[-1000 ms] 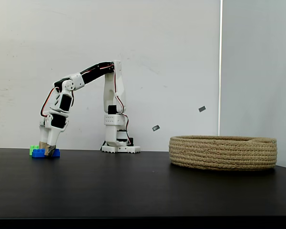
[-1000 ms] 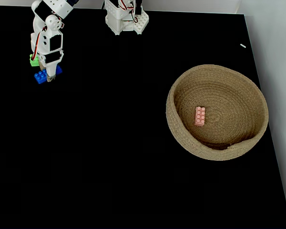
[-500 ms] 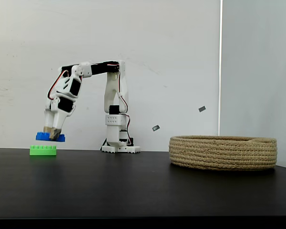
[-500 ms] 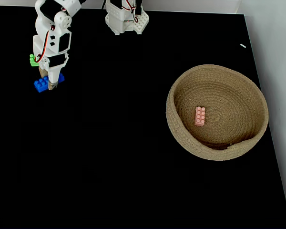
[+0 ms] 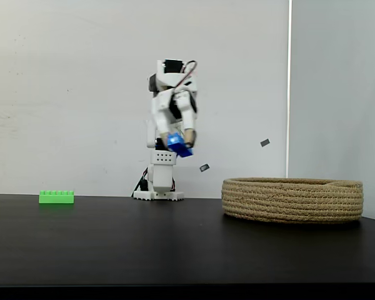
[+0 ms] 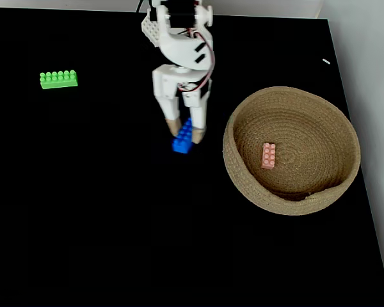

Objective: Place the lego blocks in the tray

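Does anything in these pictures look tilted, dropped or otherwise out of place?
The blue brick hangs tilted in the gripper, one end lower. The pink brick lies flat in the tray; the green brick sits flat on the table. Nothing spilled or damaged.

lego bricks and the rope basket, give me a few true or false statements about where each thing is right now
1. The gripper holds the long blue studded brick in the air. True.
2. The small pink studded brick lies inside the round coiled tan rope basket. True.
3. The long bright green studded brick is in the basket. False: it lies on the black table, far from the basket.
4. The blue brick is already over the basket. False: in both fixed views it is short of the rim.
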